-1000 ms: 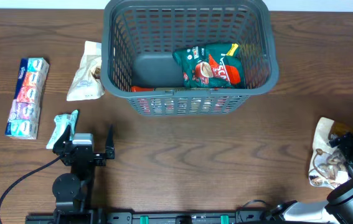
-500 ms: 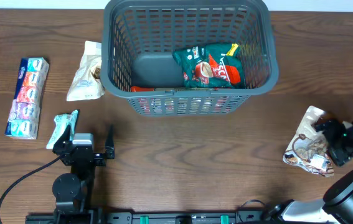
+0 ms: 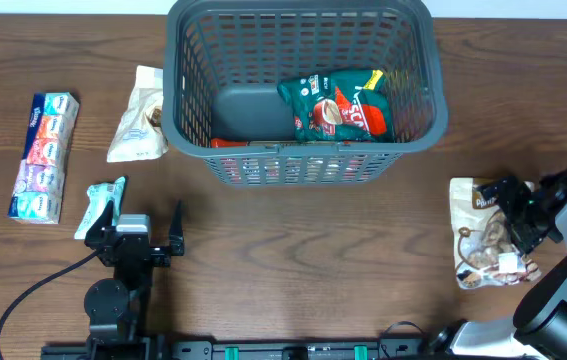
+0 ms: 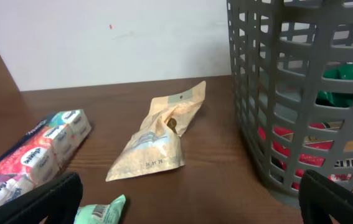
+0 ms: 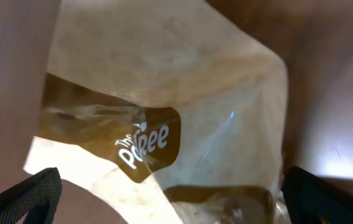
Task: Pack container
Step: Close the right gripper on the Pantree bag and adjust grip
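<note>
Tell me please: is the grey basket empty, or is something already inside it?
Not empty. The container holds a green snack bag, and something red shows through its slotted wall.

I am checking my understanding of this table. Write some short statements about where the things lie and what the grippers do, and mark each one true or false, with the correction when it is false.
1. The green snack pack lies inside the container. True.
2. The tissue pack lies to the right of the container. False: it lies far to the left of it, on the table.
3. The left gripper holds the mint-green packet. False: its jaws are open and empty; the packet lies on the table beside it.
4. A beige bag lies on the table beside the container's left wall. True.
5. The right gripper hangs over the container. False: it is over a clear snack bag on the table's right side.
</note>
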You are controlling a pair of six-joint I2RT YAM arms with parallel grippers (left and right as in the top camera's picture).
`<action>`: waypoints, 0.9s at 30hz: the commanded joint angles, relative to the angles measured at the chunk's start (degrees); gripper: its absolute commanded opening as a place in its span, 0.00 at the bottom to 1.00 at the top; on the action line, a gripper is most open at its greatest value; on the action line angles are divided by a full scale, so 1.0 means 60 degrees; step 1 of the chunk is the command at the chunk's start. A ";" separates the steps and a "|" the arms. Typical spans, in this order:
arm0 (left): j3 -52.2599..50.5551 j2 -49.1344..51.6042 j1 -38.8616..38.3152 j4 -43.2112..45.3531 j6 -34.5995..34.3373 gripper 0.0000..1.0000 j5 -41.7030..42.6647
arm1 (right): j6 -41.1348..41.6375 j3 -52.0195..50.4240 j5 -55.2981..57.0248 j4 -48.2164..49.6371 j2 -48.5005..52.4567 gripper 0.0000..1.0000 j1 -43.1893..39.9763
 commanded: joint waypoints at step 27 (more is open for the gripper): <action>-0.0240 -0.0055 -0.0047 -0.0189 0.0055 0.99 -0.0040 | -0.0452 -0.0015 0.0211 -0.0044 -0.0113 0.99 -0.0736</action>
